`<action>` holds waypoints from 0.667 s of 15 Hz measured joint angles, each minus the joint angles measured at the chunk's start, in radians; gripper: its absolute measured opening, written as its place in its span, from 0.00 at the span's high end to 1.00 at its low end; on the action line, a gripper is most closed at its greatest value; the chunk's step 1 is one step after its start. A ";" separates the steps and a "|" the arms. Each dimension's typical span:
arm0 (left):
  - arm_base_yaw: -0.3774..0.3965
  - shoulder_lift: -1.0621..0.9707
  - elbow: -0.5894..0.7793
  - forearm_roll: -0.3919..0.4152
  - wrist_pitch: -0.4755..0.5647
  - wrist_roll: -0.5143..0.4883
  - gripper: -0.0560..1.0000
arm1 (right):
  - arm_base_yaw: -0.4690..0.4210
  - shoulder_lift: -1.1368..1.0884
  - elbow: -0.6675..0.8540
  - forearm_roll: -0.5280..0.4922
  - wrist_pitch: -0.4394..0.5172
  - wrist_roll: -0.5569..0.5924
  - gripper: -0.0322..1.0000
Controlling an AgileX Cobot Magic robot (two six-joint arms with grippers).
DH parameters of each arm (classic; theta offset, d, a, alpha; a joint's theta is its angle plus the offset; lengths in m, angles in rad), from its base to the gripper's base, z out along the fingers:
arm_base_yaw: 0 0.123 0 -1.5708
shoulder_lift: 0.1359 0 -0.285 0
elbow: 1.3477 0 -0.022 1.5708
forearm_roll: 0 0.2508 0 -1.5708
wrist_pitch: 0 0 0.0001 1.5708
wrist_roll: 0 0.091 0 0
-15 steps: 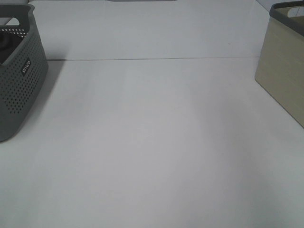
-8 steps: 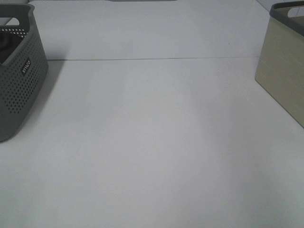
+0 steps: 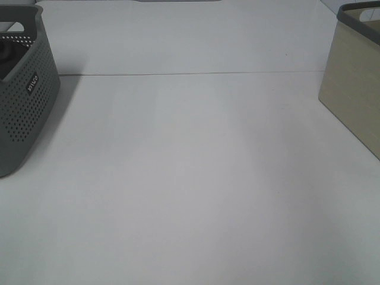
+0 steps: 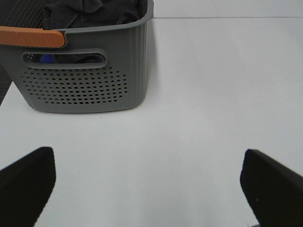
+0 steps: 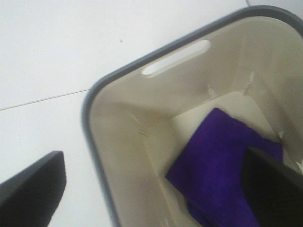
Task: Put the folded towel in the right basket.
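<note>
Towel lay in right basket; right gripper above, jaws wide & empty, as was left gripper. Best exit was straight up, clear of rim.

Grey perforated basket: small dark label on the side wall, white letters, apparently "VILCO". Nothing else legible in any view.

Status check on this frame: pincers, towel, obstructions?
Left pincer open, empty. Right pincer open above right basket. Purple towel lies inside on its floor. No obstruction visible.
</note>
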 joint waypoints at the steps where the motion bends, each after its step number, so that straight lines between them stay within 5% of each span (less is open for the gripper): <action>1: 0.000 0.000 0.000 0.000 0.000 0.000 0.01 | 0.054 -0.015 0.000 -0.006 0.000 -0.002 0.04; 5: 0.000 0.000 0.000 0.000 0.000 0.000 0.01 | 0.348 -0.054 0.000 -0.141 0.000 0.041 0.04; 10: 0.000 0.000 0.000 0.000 0.000 0.000 0.01 | 0.375 -0.258 0.136 -0.201 -0.007 0.088 0.04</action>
